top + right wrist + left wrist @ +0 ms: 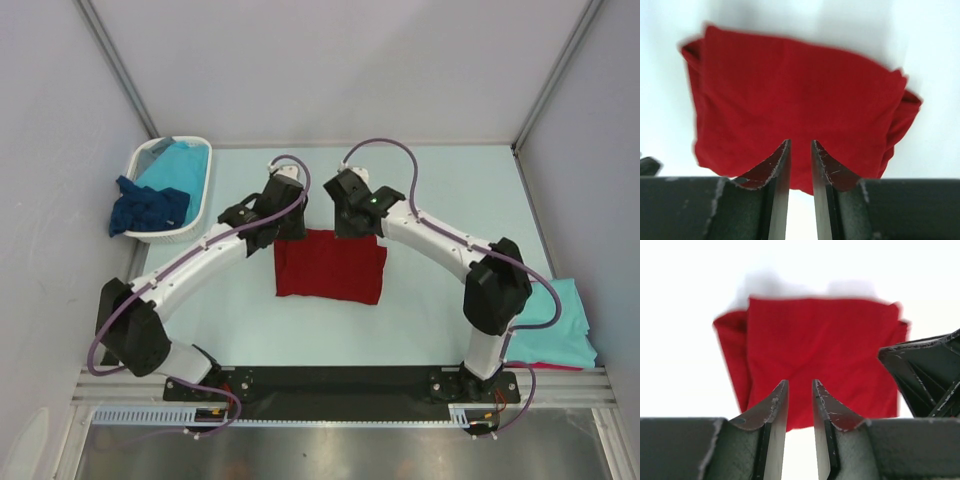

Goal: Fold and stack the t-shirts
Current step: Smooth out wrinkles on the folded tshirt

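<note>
A dark red t-shirt (330, 268) lies folded into a rectangle on the pale table in the middle. My left gripper (290, 230) hangs over its far left corner and my right gripper (356, 226) over its far edge. From the left wrist, the red t-shirt (825, 350) lies beyond the left gripper (800, 386), whose jaws stand a little apart with nothing between them. In the right wrist view the right gripper (800, 145) is likewise slightly open and empty above the red t-shirt (790, 100). The cloth lies flat, free of both.
A white basket (140, 160) at the far left holds a turquoise t-shirt (185, 165) and a dark navy one (150, 208) draped over its rim. At the near right, a folded turquoise t-shirt (560, 320) lies on a red one (545, 366). Grey walls enclose the table.
</note>
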Motion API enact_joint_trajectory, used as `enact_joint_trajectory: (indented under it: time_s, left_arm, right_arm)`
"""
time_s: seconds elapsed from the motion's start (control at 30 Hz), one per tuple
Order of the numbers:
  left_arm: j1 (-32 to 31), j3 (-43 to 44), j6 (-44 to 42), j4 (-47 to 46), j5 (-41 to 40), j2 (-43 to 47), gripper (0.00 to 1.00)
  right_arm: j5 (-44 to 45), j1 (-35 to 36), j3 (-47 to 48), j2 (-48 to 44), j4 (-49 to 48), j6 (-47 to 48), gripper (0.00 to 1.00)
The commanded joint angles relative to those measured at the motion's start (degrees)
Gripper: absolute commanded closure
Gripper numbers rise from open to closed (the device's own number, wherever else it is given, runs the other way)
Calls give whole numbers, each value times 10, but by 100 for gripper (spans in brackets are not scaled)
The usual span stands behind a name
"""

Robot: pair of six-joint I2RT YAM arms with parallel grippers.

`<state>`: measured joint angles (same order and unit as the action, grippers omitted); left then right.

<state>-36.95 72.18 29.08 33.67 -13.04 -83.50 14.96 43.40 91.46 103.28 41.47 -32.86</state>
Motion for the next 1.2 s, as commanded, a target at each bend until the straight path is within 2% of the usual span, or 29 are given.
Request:
enact_joint_trajectory:
  time_s: [0.0, 0.5, 0.57, 0.63, 0.7, 0.77, 0.9, 1.17]
  left_arm:
    - [1, -51, 24, 21, -25, 26, 70]
    - [1, -97, 35, 37, -27, 54, 70]
    - [1, -99, 36, 39, -27, 57, 70]
    - [1, -101, 36, 42, -29, 62, 70]
    - [0, -106, 35, 41, -30, 69, 70]
    - [1, -107, 36, 40, -31, 74, 69]
    - [1, -108, 36, 36, -23, 67, 70]
    - [1, -123, 39, 38, -20, 75, 70]
  right_arm:
    - [-20, 13, -43, 29, -15, -12, 73]
    - [-73, 20, -86, 163, -55, 0, 74]
    - [-47, 21, -101, 149, -60, -6, 76]
    - [-8, 29, -109, 82, -68, -6, 76]
    - [19, 41, -89, 14, -61, 3, 71]
    - [25, 49, -55, -7, -36, 7, 68]
    - [22, 57, 11, 5, 2, 11, 67]
    - [-11, 62, -66, 58, -41, -20, 68]
